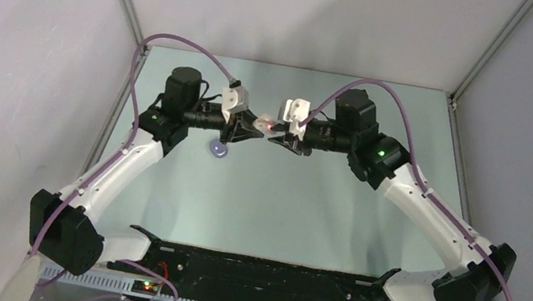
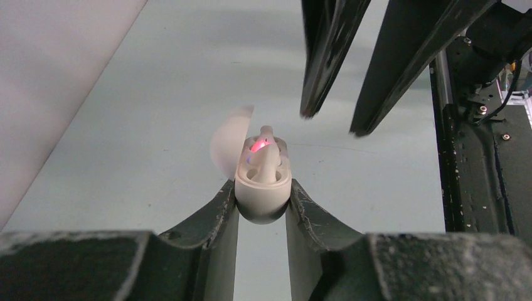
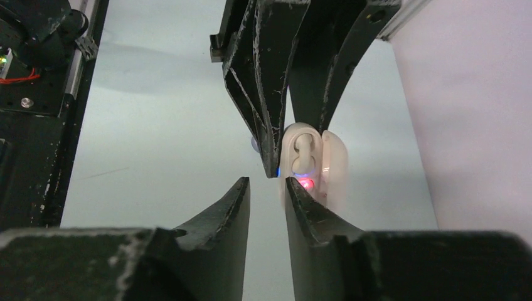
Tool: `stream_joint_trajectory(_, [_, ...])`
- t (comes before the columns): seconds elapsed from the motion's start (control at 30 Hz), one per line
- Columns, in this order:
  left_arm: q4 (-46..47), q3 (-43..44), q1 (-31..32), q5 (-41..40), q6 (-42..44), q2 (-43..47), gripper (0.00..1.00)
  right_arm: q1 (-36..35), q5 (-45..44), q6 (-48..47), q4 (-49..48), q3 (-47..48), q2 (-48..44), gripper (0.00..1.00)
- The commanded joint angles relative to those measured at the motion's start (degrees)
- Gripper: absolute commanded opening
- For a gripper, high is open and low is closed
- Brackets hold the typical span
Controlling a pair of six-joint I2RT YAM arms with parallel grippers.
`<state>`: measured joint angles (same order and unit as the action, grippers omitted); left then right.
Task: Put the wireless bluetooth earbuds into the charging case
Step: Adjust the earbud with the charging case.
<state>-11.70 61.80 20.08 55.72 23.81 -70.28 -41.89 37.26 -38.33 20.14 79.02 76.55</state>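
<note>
My left gripper (image 1: 250,128) is shut on the small white charging case (image 2: 262,191) and holds it above the table. The lid (image 2: 227,143) is open, and a red light (image 2: 258,145) glows inside. One white earbud (image 2: 268,162) sits in the case opening; I cannot make out a second one. My right gripper (image 1: 280,137) faces the case from the other side, open and empty, with its fingertips (image 2: 312,106) just short of the case. In the right wrist view the case (image 3: 301,157) sits just beyond my right gripper (image 3: 268,183), held between the left fingers (image 3: 266,94).
A round lilac-grey disc (image 1: 219,150) lies on the table below the left gripper. Grey walls enclose the table at the left, back and right. The black base rail (image 1: 259,274) runs along the near edge.
</note>
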Motion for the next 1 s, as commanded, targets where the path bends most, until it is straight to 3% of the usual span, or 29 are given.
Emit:
stream_joint_trajectory(0.0, [3.4, -0.2, -0.3, 1.8, -0.7, 2.2, 0.00, -1.4, -3.2, -1.4, -3.5, 0.6, 1.6, 0.30])
stream_joint_trajectory(0.5, [0.1, 1.4, -0.2, 2.9, 4.7, 1.7, 0.00, -1.9, -7.0, 1.0, -8.0, 0.7, 3.0, 0.23])
stream_joint_trajectory(0.63, [-1.2, 1.9, 0.1, 2.9, 6.3, 1.7, 0.00, -2.0, -7.6, 1.2, -8.4, 0.7, 3.4, 0.16])
stream_joint_trajectory(0.87, [-2.1, 2.2, 0.3, 2.7, 6.9, 1.8, 0.00, -2.2, -7.3, 1.0, -8.0, 0.7, 3.3, 0.16])
stream_joint_trajectory(0.97, [-2.0, 2.2, 0.3, 2.6, 7.0, 1.8, 0.00, -2.3, -5.5, 0.7, -7.3, 0.7, 2.9, 0.21])
